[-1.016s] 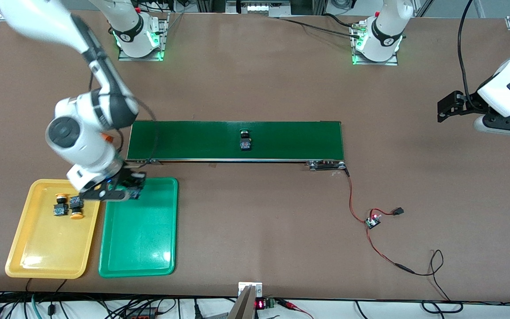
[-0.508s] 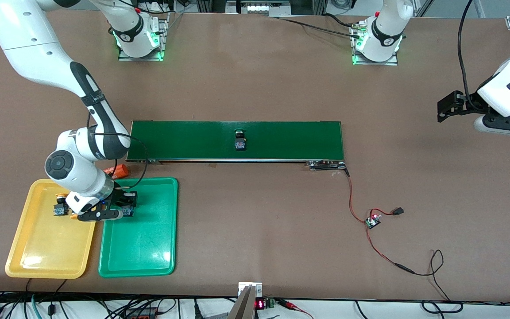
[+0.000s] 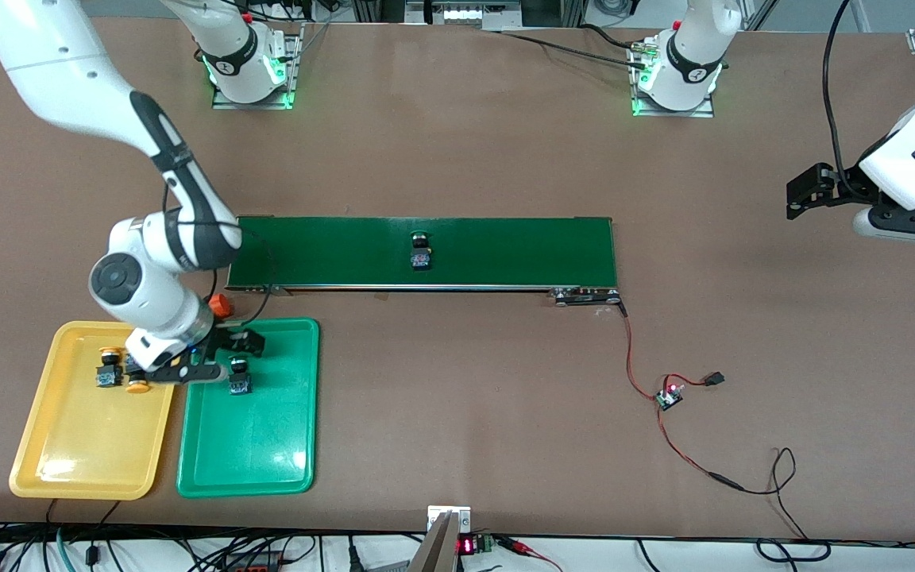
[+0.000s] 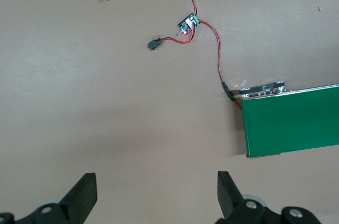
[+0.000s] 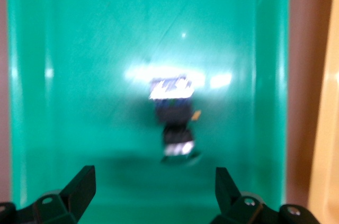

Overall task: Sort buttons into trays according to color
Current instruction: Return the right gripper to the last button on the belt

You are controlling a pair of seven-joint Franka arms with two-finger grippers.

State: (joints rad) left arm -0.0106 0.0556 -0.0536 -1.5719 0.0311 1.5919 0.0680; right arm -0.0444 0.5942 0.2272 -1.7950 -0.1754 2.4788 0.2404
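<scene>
**Green button lies in the green tray, right gripper open above it**

In the lower left of the front view, the right gripper (image 3: 215, 357) hangs with its fingers spread apart over the green tray (image 3: 267, 445); it holds nothing. One green button (image 3: 239, 377) lies on this tray under it. Two yellow buttons (image 3: 120, 369) lie in the yellow tray (image 3: 76, 453) beside. Another green button (image 3: 420, 250) sits on the conveyor belt (image 3: 505, 250) in the middle. The left gripper (image 4: 156, 197) waits open and empty at the right edge.
</scene>
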